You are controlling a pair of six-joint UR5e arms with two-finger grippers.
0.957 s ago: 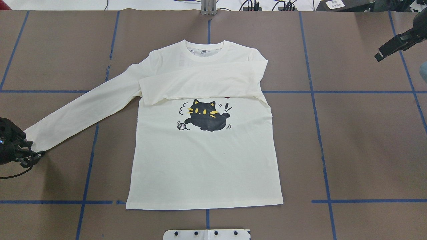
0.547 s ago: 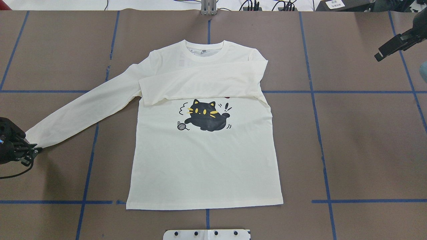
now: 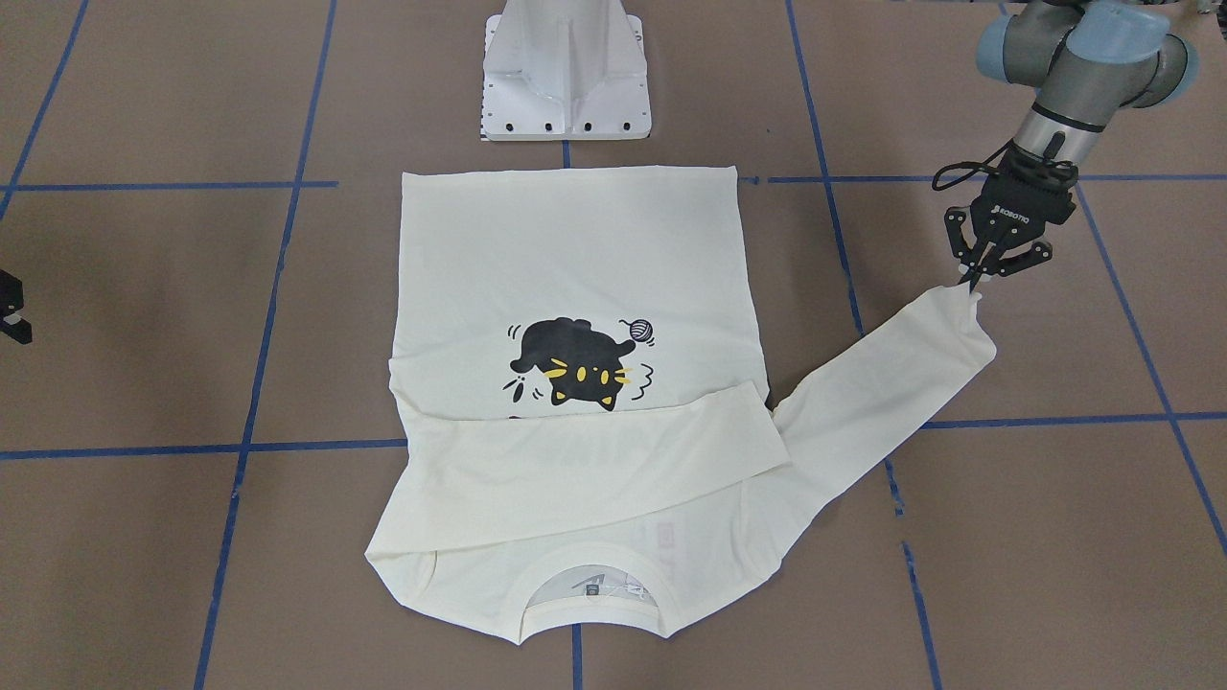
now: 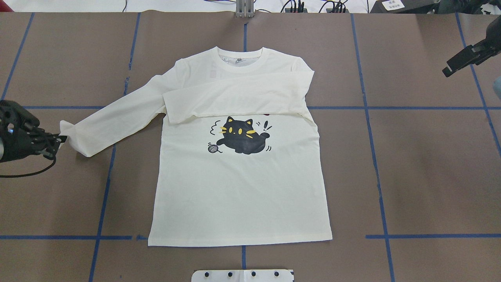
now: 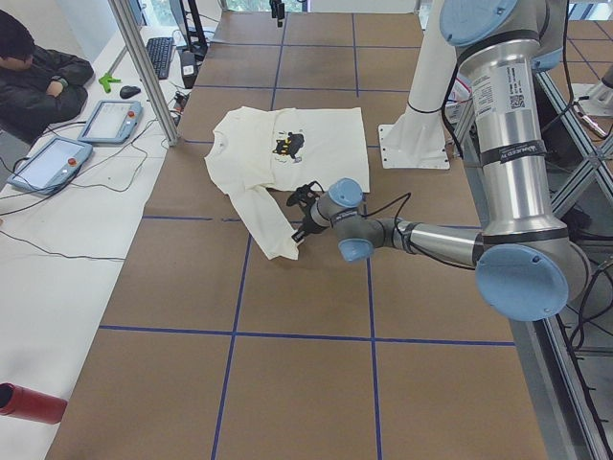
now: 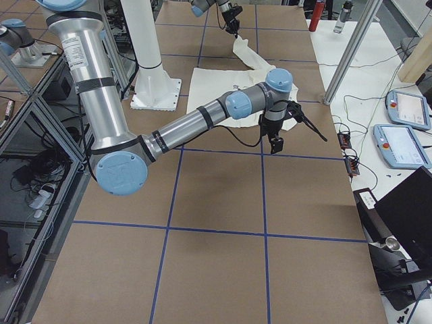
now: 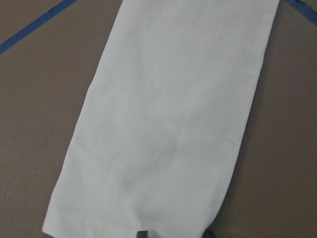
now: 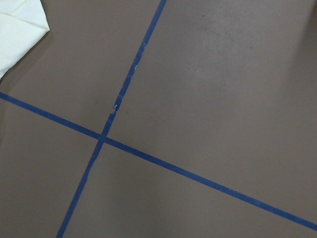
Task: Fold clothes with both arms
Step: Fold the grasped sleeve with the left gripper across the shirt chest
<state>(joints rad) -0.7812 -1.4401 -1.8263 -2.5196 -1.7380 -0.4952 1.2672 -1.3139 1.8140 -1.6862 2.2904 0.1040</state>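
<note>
Where the brown surface (image 4: 430,176) spreads out from the white pedestal base (image 3: 566,72), we see blue tape lines (image 4: 375,164) cutting it into large squares. Beyond the surface's far edge from the base, a white desk holds tablets (image 5: 110,120) and a keyboard (image 5: 158,57), and a person in dark clothes (image 5: 34,81) sits there.

Straight out from the base lies the cream-white T-shirt (image 4: 238,196), print side up, with its hem nearest the base and its ribbed collar (image 4: 239,66) farthest from it. The black cat print (image 4: 238,137), with yellow eyes and a ball of yarn, sits mid-chest. One sleeve (image 4: 235,98) is folded flat across the chest, just above the cat. The other sleeve (image 4: 113,117) stretches out on the base's left side, and its cuff (image 3: 959,302) is pinched between the closed fingers of the left gripper (image 3: 970,280), which holds that end a little off the surface so the cloth curls. The body lies smooth, with faint creases only.

The right gripper (image 4: 464,60) hangs well out on the base's right side, apart from the shirt. Its fingers stand wide open.
</note>
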